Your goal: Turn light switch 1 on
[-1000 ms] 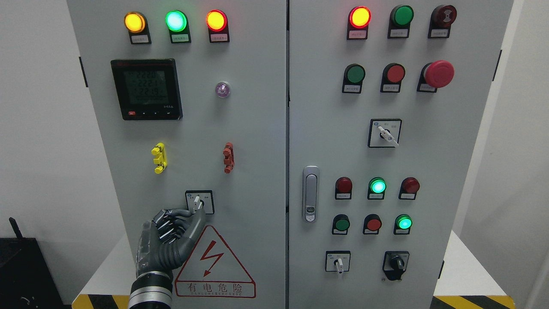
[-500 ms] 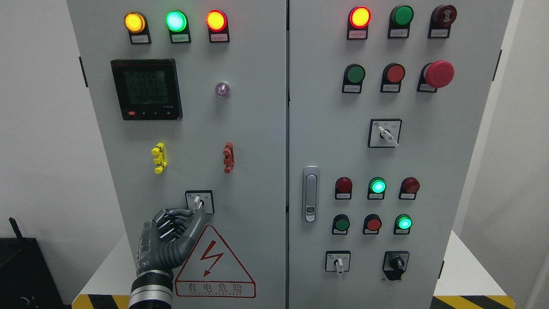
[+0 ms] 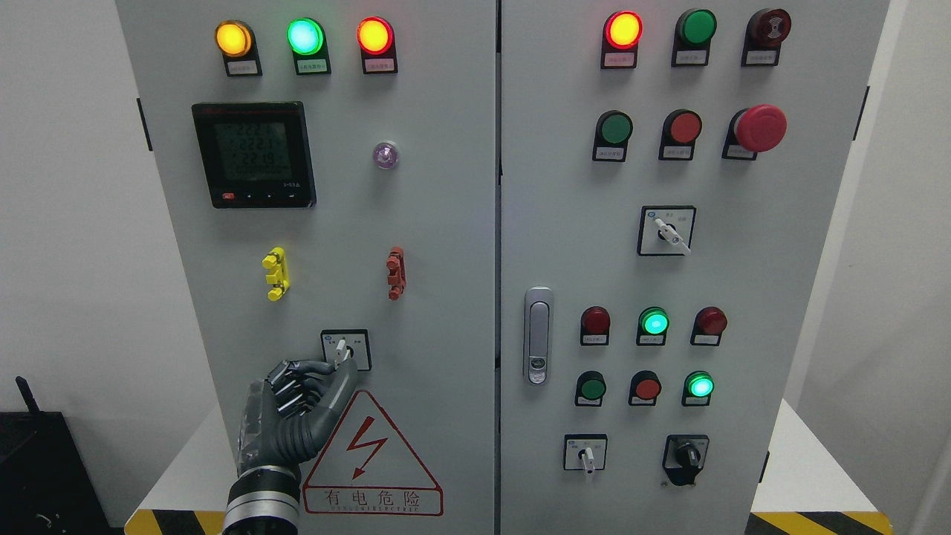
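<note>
Head view, one robot hand [image 3: 297, 405], pinching one switch [image 3: 343, 349]

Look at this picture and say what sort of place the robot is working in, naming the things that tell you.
Probably an electrical control or training room: a grey control cabinet with indicator lamps, a digital meter, a red emergency-stop button and a high-voltage warning sign. The left hand pinches a rotary switch.

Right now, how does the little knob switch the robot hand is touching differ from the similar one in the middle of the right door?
The left door's selector switch has its lever pointing roughly upright; the right door's selector switch has its lever slanting down to the right. The left robot hand pinches the first; nothing touches the second. The first sits low, the second mid-height. Both have pale levers on square black-framed plates.
</note>
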You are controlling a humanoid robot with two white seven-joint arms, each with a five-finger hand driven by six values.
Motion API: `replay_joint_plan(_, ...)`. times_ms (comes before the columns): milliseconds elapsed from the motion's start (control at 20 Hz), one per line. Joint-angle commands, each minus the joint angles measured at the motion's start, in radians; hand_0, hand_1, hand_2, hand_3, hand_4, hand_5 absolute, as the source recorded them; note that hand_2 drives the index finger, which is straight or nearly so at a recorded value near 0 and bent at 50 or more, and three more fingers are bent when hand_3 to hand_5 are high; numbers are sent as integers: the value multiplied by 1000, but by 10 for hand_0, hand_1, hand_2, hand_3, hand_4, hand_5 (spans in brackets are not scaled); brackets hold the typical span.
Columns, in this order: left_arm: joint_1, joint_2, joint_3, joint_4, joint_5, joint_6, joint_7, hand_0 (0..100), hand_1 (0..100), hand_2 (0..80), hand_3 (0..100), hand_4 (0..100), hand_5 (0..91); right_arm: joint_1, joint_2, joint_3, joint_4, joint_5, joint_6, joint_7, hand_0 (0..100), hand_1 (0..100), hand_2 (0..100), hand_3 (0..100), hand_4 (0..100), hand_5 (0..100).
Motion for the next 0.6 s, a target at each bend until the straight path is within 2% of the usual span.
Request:
replay_joint_plan(0, -5, 0, -34, 3, 0, 11, 0, 176, 724, 570, 830, 898, 811, 0, 0, 0, 0, -25, 1, 0, 0, 0, 0, 0, 0, 0)
replay_joint_plan(550, -19, -10, -35, 4, -2, 27, 0, 178, 715, 584, 841, 904, 820, 0, 0, 0, 0, -25, 1, 0, 0, 0, 0, 0, 0, 0)
